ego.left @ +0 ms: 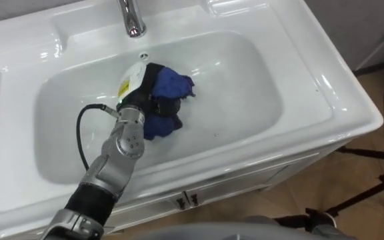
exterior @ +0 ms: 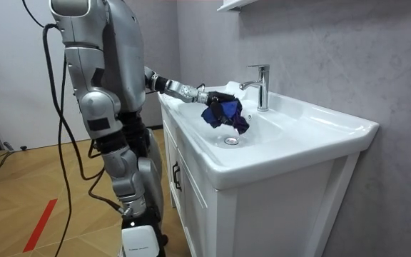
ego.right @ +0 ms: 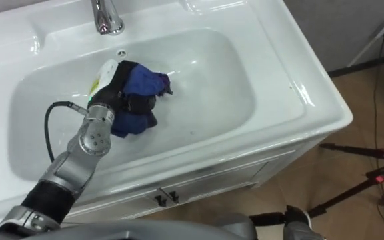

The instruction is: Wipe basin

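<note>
Fingers (ego.left: 165, 105) of the robot's left hand (ego.left: 149, 92) are curled tight around a bunched blue cloth (ego.left: 173, 83), so we read the hand as grasping it, with folds of cloth spilling out above and below the dark fingers. The hand and the cloth sit inside the white basin (ego.left: 252, 93), towards the middle of the bowl and a little to the robot's left, just in front of the small overflow hole (ego.left: 144, 56) in the back wall. The left arm comes in from the lower left and stretches over the front rim. We cannot tell whether the cloth is pressed against the porcelain (in the room view it seems to hang just above the drain (exterior: 231, 141)). Behind the bowl, at the centre of the back ledge, stands a chrome tap (ego.left: 132, 19), its spout pointing over the basin. The basin tops a white cabinet (ego.left: 259, 179) with two small dark door handles (ego.left: 187, 199) on its front. In the room view we see the robot standing upright on the wooden floor (exterior: 20, 178) at the room view's left of the cabinet, close beside it, its arm held out level. A grey wall (exterior: 334, 50) rises behind the tap, and the dark legs of a stand (ego.left: 372, 190) rest on the floor to the robot's right.
</note>
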